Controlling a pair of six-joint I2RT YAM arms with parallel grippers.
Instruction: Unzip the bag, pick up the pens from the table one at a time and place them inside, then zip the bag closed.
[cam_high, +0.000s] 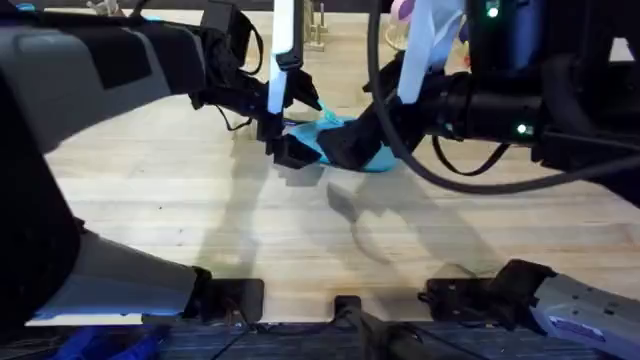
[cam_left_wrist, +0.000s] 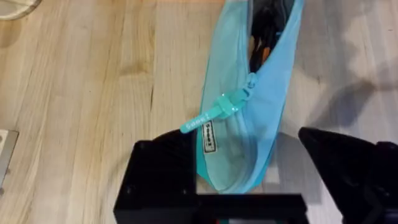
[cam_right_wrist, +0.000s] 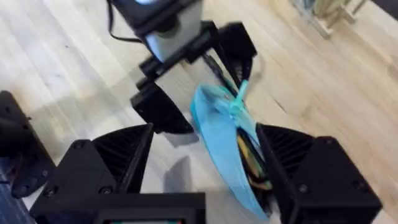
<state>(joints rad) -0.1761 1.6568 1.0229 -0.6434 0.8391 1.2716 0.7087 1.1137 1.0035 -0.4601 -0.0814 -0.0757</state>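
Observation:
The turquoise bag (cam_high: 372, 157) lies on the wooden table (cam_high: 200, 200) at mid-back, between both arms. Its zipper is partly open, and the pull tab (cam_left_wrist: 214, 115) sticks out sideways. Pens (cam_left_wrist: 261, 43), dark and orange, show inside the open part; yellow and orange ones (cam_right_wrist: 249, 163) show in the right wrist view. My left gripper (cam_left_wrist: 249, 165) is open and straddles the closed end of the bag (cam_left_wrist: 239, 143). My right gripper (cam_right_wrist: 211, 165) is open around the other end of the bag (cam_right_wrist: 217, 134), facing the left gripper (cam_right_wrist: 199, 78).
A small wooden stand (cam_high: 318, 30) and a white and pink object (cam_high: 410, 20) stand at the table's back edge. A white rim (cam_left_wrist: 12, 7) lies off to one side of the bag. Bare wood stretches in front of the bag.

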